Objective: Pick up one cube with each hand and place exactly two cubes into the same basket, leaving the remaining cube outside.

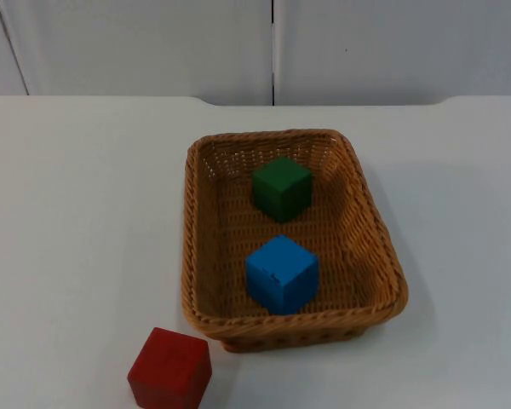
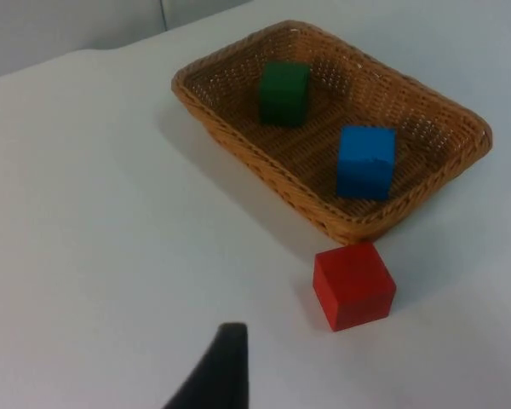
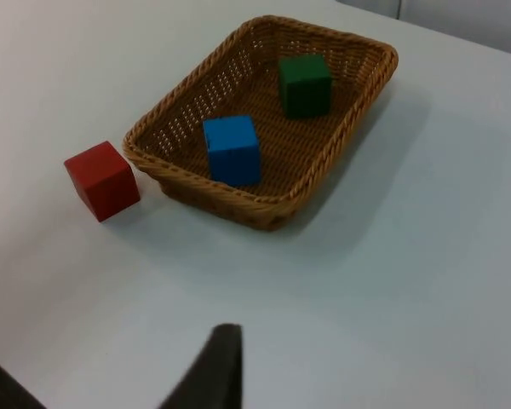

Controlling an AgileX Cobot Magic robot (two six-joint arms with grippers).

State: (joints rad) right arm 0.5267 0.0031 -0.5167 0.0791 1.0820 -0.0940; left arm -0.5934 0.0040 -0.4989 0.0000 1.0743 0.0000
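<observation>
Left gripper (image 2: 217, 375) and right gripper (image 3: 209, 371) each hang above the bench (image 1: 77, 221), back from the basket (image 1: 200, 281); the right one's jaws are open, the left one's jaw state cannot be told. Green cube (image 1: 282, 189) and blue cube (image 1: 281, 274) sit inside basket, apart. Red cube (image 1: 169, 370) on bench just beside basket's near corner.

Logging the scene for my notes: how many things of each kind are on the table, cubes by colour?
Green cube, in the basket: 1
Blue cube, in the basket: 1
Red cube, on the table beside the basket: 1
Wicker basket: 1
Total: 4
</observation>
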